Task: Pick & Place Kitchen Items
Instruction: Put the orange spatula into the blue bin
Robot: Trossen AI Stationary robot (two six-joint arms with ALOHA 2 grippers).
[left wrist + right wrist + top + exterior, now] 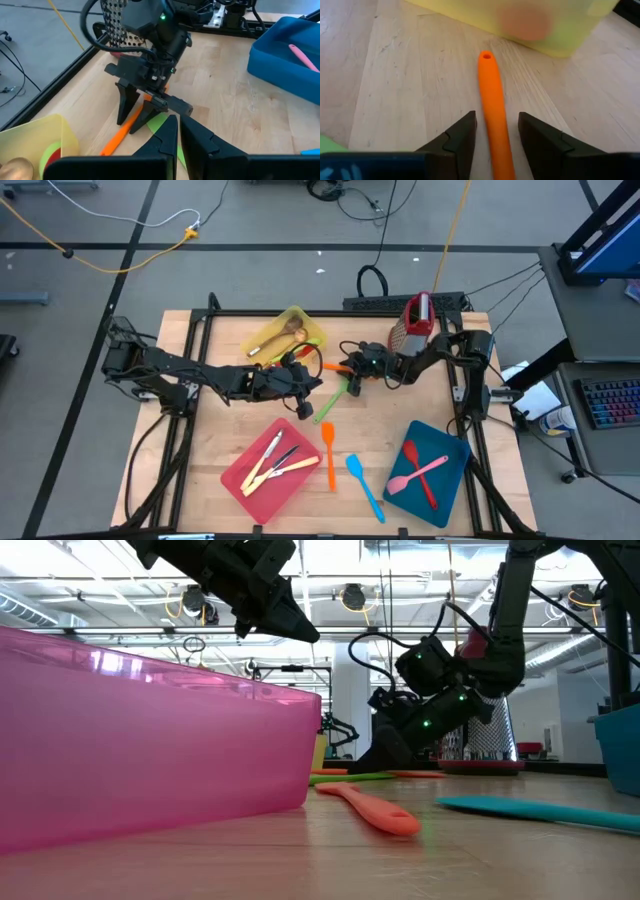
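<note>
1. Already sorted, as far as one can judge: wooden spoons in the yellow tray [312, 328] at the far edge of the surface [220, 445], pale-handled cutlery [272, 467] in the pink-red tray [246, 486] by the near edge, and a pink spoon [415, 474] with a red utensil in the blue tray [455, 487] at the near right corner.
2. Left loose mid-surface: a green spatula [336, 400], an orange spatula [328, 452], a blue spatula [363, 484], and an orange-handled utensil [494, 102].
3. The right hand [496, 131] is open, low over that orange handle, one finger on each side, beside the yellow tray.
4. The left hand [178, 134] hovers close by with fingers nearly together, holding nothing.
5. Roughly half seems done.
</note>
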